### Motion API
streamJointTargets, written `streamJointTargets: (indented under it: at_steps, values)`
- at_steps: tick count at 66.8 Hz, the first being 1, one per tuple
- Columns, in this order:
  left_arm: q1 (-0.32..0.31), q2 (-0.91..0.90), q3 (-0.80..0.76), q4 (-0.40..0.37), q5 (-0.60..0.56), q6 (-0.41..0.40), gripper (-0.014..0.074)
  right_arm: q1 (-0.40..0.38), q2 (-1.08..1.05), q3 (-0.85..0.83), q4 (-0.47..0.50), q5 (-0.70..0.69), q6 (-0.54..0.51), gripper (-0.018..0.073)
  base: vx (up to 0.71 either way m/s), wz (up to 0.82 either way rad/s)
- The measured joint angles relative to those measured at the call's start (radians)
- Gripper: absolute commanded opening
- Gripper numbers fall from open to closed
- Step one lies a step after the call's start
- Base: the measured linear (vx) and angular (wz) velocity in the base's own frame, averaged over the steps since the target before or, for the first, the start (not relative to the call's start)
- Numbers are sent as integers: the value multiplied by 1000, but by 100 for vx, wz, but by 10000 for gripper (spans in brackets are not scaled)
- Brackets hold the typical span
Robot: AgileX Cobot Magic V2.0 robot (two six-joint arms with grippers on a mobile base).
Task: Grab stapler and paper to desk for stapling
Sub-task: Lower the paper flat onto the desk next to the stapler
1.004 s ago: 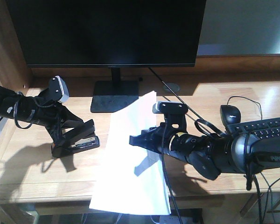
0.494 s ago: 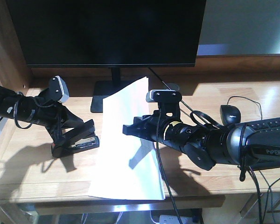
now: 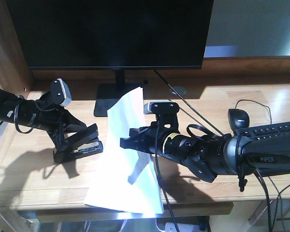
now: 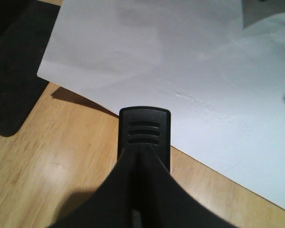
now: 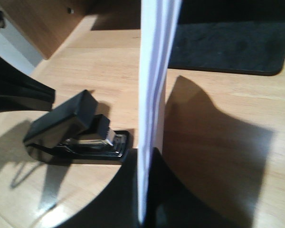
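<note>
The black stapler rests on the light-wood desk at the left, its top raised. My left gripper is shut on the stapler; in the left wrist view its fingers close over the stapler's ribbed black end. The white paper stands tilted just right of it, its lower edge hanging past the desk's front. My right gripper is shut on the paper. The right wrist view shows the paper edge-on between the jaws, with the stapler close on its left.
A large dark monitor stands behind, its flat base just beyond the paper. A black mouse and keyboard lie at the right with cables. A raised wooden side panel bounds the left.
My right gripper has carried the paper leftward, closer to the stapler, and the sheet stands more tilted. The left gripper and stapler have stayed in place.
</note>
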Motion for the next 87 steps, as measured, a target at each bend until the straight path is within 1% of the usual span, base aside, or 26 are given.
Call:
streamJointTargets:
  at_steps: [5,10,17,25,35,56,65,73,87]
  values:
    - [0,0,0,0,0,0,-7,0,0,0,-8,-19,10,-2,0,0]
    - [0,0,0,0,0,0,-7,0,0,0,-45,-36,33,-2,0,0]
    - [0,0,0,0,0,0,-7,0,-1,0,-99,-57,87,-2,0,0]
    - [0,0,0,0,0,0,-7,0,-7,0,-122,-99,133,-2,0,0]
    - [0,0,0,0,0,0,-7,0,-15,0,-126,-121,154,-2,0,0]
    - [0,0,0,0,0,0,-7,0,-79,0,-151,-121,157,-2,0,0]
    - [0,0,0,0,0,0,-7,0,-89,0,-155,-91,171,-2,0,0]
    - [0,0,0,0,0,0,-7,0,-56,0,-156,-59,181,-2,0,0]
    - [0,0,0,0,0,0,-7,0,17,0,-142,-91,188,-2,0,0]
